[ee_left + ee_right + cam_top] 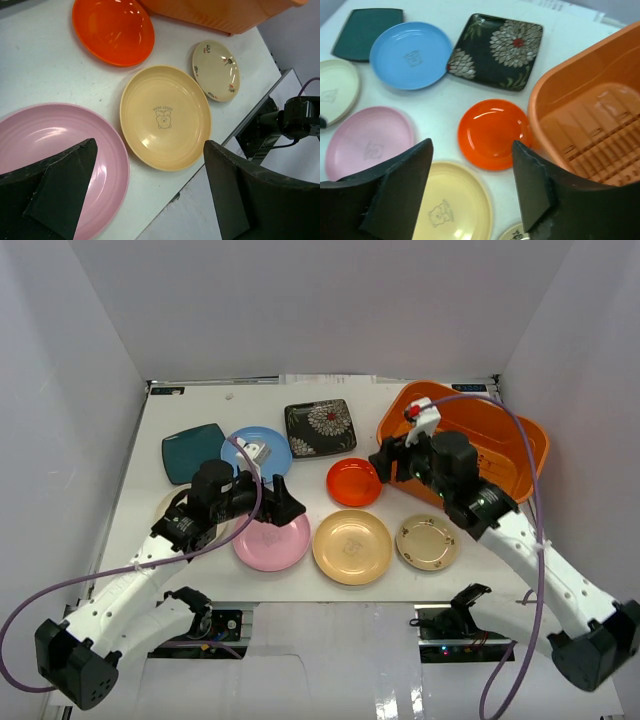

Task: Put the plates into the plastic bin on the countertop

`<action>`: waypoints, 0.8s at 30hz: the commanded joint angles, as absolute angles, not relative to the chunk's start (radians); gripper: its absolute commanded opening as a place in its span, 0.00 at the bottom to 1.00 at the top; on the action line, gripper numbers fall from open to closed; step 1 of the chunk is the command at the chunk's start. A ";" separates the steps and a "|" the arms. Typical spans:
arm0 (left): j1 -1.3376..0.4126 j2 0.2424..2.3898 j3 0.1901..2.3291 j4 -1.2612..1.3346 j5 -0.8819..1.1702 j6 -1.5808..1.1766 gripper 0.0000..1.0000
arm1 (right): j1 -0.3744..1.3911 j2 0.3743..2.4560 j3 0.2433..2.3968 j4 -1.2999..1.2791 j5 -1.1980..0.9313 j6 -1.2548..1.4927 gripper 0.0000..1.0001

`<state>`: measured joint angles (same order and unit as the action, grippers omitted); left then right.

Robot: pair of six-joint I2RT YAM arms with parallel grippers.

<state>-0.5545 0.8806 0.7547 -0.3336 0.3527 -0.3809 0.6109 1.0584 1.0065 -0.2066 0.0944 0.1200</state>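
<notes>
The left end effector [283, 506] is released, its fingers spread wide and empty, above the 12 o'clock edge of the pink plate [270, 545]. The right end effector [383, 462] is also released, with nothing between its fingers, and sits over the gap between the red-orange plate [352, 482] and the orange plastic bin [505, 445]. The bin stands at the 2 o'clock corner of the table [180, 410]. All visible plates lie on the table outside the bin. The tan-yellow plate [352, 546] is at 3 o'clock of the pink plate, with the beige plate [427, 542] beyond it. The teal plate [193, 452], light blue plate [257, 452] and black floral plate [320, 427] lie toward 12 o'clock. The cream plate [335, 92] lies at 9 o'clock, partly hidden by the left arm.
</notes>
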 commanded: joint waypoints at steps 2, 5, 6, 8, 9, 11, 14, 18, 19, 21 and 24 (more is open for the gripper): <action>-0.555 0.835 0.813 -0.423 0.312 -0.402 0.98 | 0.624 0.990 0.830 -0.114 -0.050 0.190 0.64; -0.555 0.780 0.866 -0.454 0.209 -0.413 0.98 | 0.661 1.032 0.840 -0.091 -0.127 0.172 0.58; -0.554 0.760 0.879 -0.457 0.180 -0.414 0.98 | 0.676 1.049 0.848 -0.059 -0.141 0.160 0.58; -0.554 0.689 0.897 -0.460 0.077 -0.420 0.98 | 0.725 1.116 0.871 -0.029 -0.143 0.135 0.56; -0.555 0.664 0.906 -0.462 0.039 -0.426 0.98 | 0.742 1.143 0.902 -0.008 -0.161 0.121 0.55; -0.554 0.597 0.910 -0.477 -0.103 -0.446 0.98 | 0.796 1.225 0.928 0.057 -0.167 0.080 0.55; -0.554 0.542 0.900 -0.515 -0.222 -0.477 0.98 | 0.866 1.360 1.005 0.130 -0.190 0.019 0.55; -0.555 0.485 0.884 -0.592 -0.320 -0.489 0.98 | 0.900 1.573 1.199 0.186 -0.262 -0.028 0.52; -0.555 0.480 0.884 -0.610 -0.336 -0.492 0.98 | 0.908 1.659 1.239 0.198 -0.279 -0.031 0.52; -0.555 0.456 0.879 -0.653 -0.374 -0.512 0.98 | 0.916 1.750 1.383 0.183 -0.302 -0.055 0.52; -0.555 0.417 0.861 -0.675 -0.384 -0.526 0.97 | 0.928 1.979 1.605 0.063 -0.313 -0.093 0.55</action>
<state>-0.5545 0.4507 0.8768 -0.5945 -0.3130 -0.4992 0.9173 1.8420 1.4204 0.1024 -0.2676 -0.0246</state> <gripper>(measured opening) 0.976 0.536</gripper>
